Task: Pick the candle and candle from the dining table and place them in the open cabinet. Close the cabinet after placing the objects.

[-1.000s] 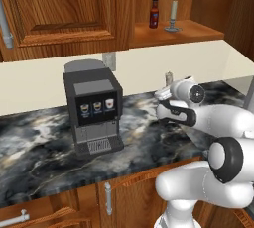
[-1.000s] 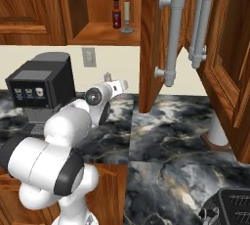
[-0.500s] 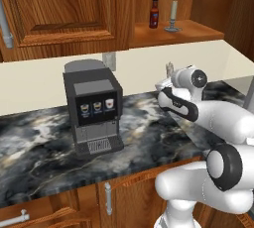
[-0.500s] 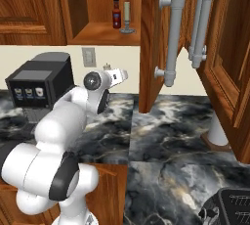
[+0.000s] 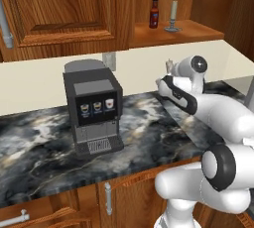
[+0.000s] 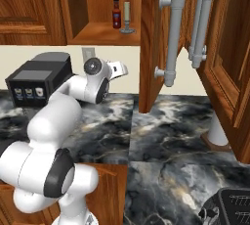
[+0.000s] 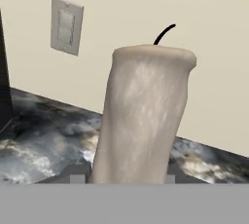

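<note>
From the left base view, the white arm bends up over the black marbled bench [image 5: 44, 147], carrying its end effector [image 5: 169, 66] high, near the cream wall and just under the open cabinet [image 5: 176, 31]. A small pale shape shows at its tip, too small here to name with confidence. On the cabinet shelf the thin cream stick candle [image 5: 173, 16] already stands on its round grey base, just beside a red bottle with a dark cap [image 5: 154, 13]; I take it that one is done. The coffee machine [image 5: 94, 110] sits well apart to the left, out of the arm's way.

From the right base view, the end effector [image 6: 119, 67] points toward the wall below the shelf opening, where the stick candle [image 6: 127, 17] and the bottle [image 6: 116, 12] stand side by side. The cabinet door [image 6: 152, 38], with its long silver bar handle [image 6: 172, 35], hangs swung out, leaving the opening free for a second delivery.

In the hand view the matter is plain: the stubby beige candle [image 7: 143, 116] stands roughly upright, leaning a little, between the finger tips, black wick on top, clamped at its lower part by partly closed jaws. A wall switch plate [image 7: 66, 25] sits behind. Held low like this, the candle's top clears first when it rises to the shelf, I'd judge.
</note>
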Tool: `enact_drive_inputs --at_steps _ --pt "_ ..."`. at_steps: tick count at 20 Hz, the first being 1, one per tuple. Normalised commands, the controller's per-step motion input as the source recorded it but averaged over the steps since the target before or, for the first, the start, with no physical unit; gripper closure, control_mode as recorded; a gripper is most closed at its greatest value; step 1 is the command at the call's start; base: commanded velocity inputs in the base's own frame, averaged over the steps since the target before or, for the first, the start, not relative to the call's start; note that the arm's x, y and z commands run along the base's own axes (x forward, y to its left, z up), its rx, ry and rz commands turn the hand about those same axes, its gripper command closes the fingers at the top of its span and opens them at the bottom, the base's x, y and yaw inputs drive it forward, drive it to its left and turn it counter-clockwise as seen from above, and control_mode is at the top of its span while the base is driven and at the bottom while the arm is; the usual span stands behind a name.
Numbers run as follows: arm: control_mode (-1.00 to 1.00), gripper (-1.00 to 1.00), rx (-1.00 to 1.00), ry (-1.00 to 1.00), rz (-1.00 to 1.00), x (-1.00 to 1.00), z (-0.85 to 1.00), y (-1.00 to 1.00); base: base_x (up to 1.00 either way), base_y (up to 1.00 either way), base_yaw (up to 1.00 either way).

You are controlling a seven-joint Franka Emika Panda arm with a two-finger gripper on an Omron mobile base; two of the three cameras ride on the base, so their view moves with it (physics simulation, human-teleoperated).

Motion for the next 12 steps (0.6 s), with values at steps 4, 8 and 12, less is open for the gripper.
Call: enact_drive_inputs --at_steps 4,8,12 --pt "-1.0 1.0 0.0 0.06 0.02 -0.1 0.0 0.0 0.0 0.0 0.0" --pt "-1.0 1.0 0.0 0.03 0.04 -0.14 0.0 0.0 0.0 0.0 0.0" --pt "-1.0 1.0 0.0 0.0 0.06 -0.22 0.06 0.0 0.0 0.0 0.0"
